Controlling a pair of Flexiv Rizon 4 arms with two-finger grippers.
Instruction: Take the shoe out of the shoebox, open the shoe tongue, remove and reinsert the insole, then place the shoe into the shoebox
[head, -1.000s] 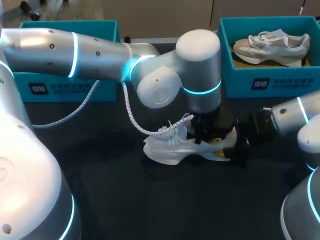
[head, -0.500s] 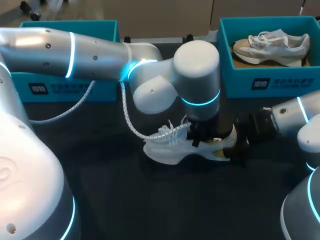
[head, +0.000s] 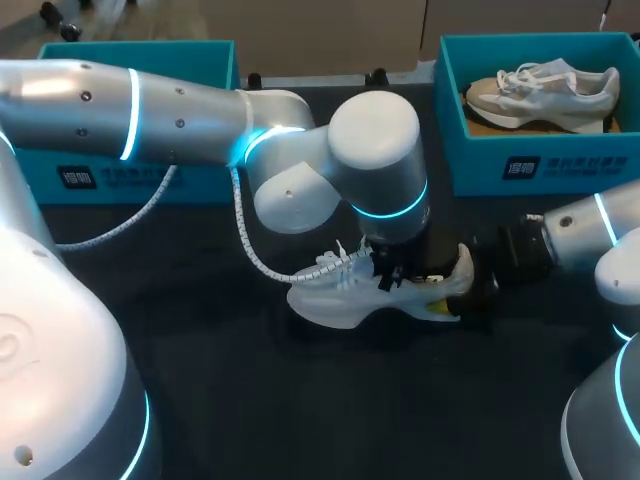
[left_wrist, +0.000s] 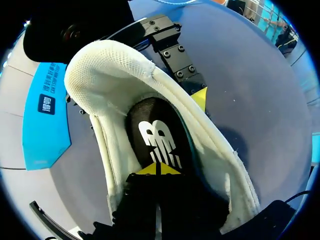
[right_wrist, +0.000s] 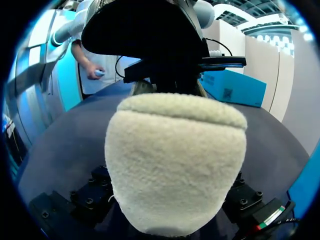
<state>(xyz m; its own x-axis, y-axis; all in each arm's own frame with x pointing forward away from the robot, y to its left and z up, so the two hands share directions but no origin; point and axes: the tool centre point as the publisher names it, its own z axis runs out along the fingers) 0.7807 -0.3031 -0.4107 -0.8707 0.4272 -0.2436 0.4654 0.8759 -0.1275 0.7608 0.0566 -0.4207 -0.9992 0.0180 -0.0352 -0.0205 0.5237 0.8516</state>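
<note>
A white shoe (head: 335, 298) lies on the dark table in the middle, toe to the left, laces loose. My left gripper (head: 395, 275) comes down from above into the shoe's opening. In the left wrist view its yellow tips (left_wrist: 157, 170) are shut together on the black insole (left_wrist: 155, 132) with a white logo; I cannot tell if they pinch it. My right gripper (head: 455, 290) holds the shoe's heel (right_wrist: 175, 165) from the right, with one yellow fingertip (left_wrist: 200, 97) against the heel's outer side.
A teal shoebox (head: 540, 165) at the back right holds a second, grey and white shoe (head: 545, 88). Another teal box (head: 110, 178) stands at the back left. The left arm's white cable (head: 250, 240) hangs just behind the shoe's toe.
My left gripper has gone from half open to shut inside the shoe, and the left arm's wrist has shifted a little to the left. The right arm and the shoe stay put.
</note>
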